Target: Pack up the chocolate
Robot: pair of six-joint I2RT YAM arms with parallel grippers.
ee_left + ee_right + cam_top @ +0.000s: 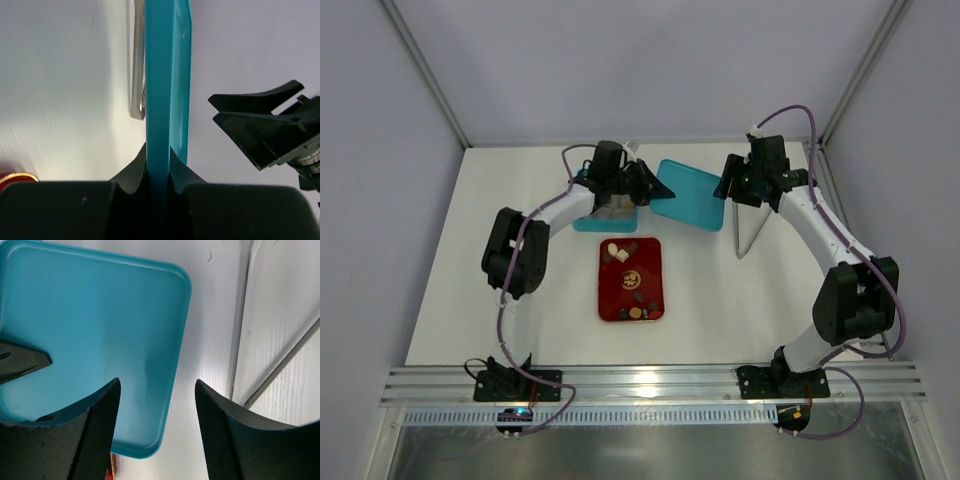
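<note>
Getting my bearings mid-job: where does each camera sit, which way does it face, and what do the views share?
Top external: above and behind the bases, looking down on the table; both arms whole, plus red tray, chocolate, tongs.
Left wrist: on the left gripper, looking along its fingers, shut on the teal lid seen edge-on; right gripper beyond.
Right wrist: above the lid's flat face, looking down; own open fingers show.
Shared: the lid in all three; each wrist view catches the other gripper.

A white table [720, 310] sits inside pale grey walls [640, 60], metal rail [650, 382] along its near edge.
</note>
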